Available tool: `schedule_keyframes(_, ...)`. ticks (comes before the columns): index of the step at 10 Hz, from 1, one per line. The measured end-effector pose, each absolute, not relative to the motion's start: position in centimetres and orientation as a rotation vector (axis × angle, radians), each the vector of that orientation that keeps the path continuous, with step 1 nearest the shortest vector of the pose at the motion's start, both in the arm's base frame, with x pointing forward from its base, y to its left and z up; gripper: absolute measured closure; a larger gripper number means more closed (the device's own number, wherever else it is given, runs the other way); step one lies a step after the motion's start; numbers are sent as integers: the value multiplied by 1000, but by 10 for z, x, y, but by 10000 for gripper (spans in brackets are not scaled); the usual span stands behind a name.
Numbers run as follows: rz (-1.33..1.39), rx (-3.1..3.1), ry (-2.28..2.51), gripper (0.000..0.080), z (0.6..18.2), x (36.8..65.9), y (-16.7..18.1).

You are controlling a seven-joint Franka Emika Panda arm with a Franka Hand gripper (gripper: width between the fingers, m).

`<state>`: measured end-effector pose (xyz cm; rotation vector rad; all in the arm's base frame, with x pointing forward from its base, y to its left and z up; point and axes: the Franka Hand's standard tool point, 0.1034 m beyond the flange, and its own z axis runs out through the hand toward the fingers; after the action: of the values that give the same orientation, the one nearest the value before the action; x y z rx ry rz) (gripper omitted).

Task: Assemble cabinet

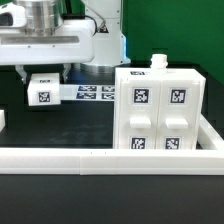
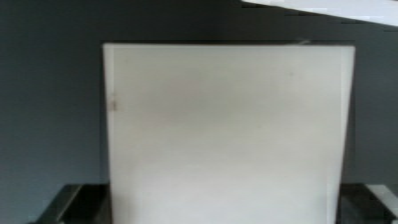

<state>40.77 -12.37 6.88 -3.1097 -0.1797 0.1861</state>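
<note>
**Cabinet sits apart from gripper; block in grip**

Cabinet (image 1: 160, 112): big white tagged box on table, well off to exterior view's right of gripper (image 1: 42, 76) & lower than it. Long white rail (image 1: 100, 158) runs below gripper, nearer cam. Flat marker board (image 1: 95, 92) lies betw gripper & cabinet. Gripper clamped on white block (image 1: 42, 93), tag facing cam.

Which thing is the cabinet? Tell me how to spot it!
Find the long white rail across the front of the black table. Right behind it, on the exterior view's right, stands the cabinet. It is the biggest white box, with several black-and-white tags, while the small block opposite shows fewer.
</note>
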Motion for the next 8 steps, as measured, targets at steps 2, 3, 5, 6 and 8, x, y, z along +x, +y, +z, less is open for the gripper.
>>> schedule_keyframes(2,192,-3091,-39,239,118,422,-84)
schedule_keyframes(3,192,-3088,-12,239,133,434,-73)
schedule_keyframes(5,219,-3087,78,239,162,465,-52)
schedule_keyframes(6,214,-3093,91,239,171,485,-45)
schedule_keyframes(8,221,-3093,85,239,166,479,-47)
